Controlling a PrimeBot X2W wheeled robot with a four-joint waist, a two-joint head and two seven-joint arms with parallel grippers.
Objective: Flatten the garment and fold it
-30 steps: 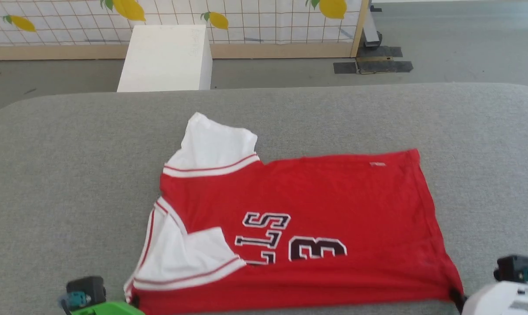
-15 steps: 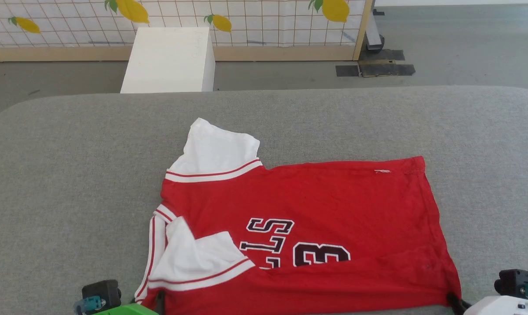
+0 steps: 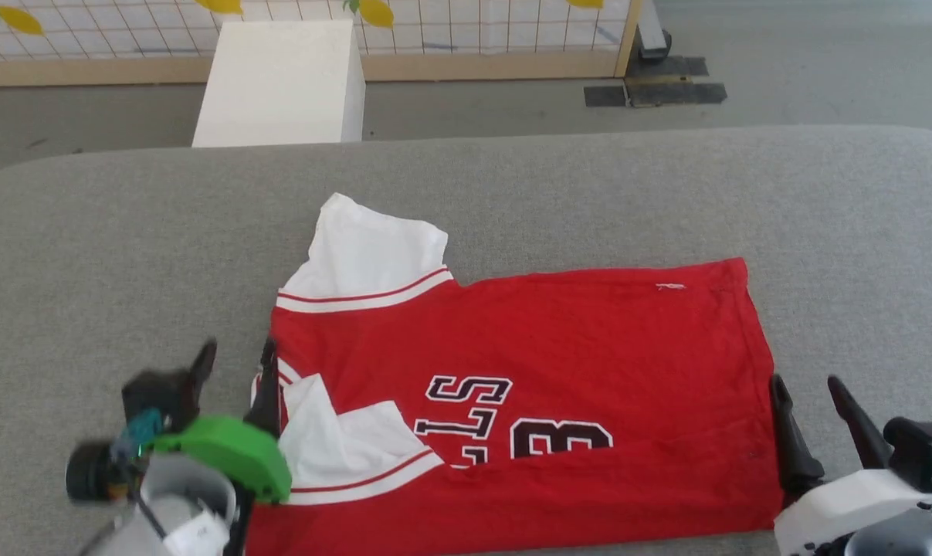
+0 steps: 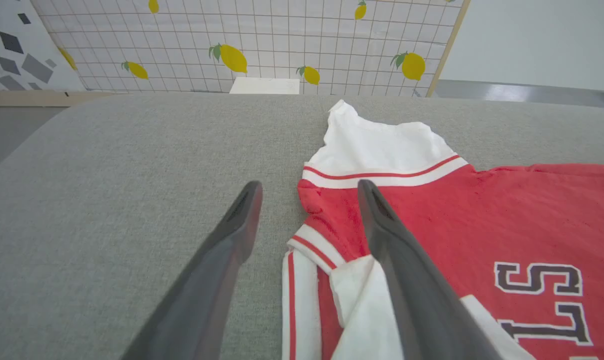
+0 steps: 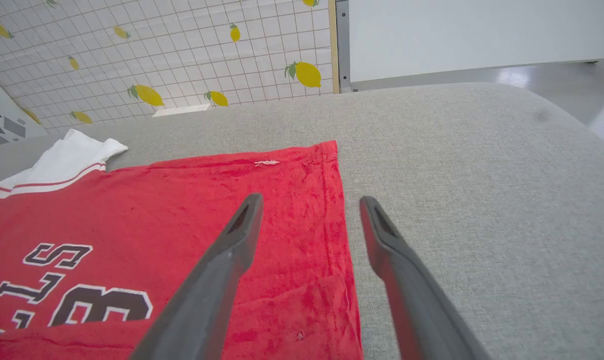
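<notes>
The red jersey-style shirt with white short sleeves and black-and-white lettering [image 3: 527,347] was lying sideways on the grey fabric-covered table [image 3: 126,255], about mid-width and close to the near edge. The collar end pointed to the robot's left and the hem to its right. The far sleeve was spread flat toward the far edge, but the near sleeve was flopped over onto the red front. The letters and number got cut off by a plain red band along the near side, so my guess is that long edge was already doubled over.

The left gripper [image 3: 238,347] was at the collar end with its jaws spread wide, gripping nothing. One finger was over bare table and the other over the striped trim. The right gripper [image 3: 805,382] was doing the same at the hem, wide apart and empty, straddling the hem line. Neither was actually touching the cloth.

Probably each had just let go of the cloth and was moving up and away from the near edge. That floppy sleeve looked like it needed tidying first, though.
</notes>
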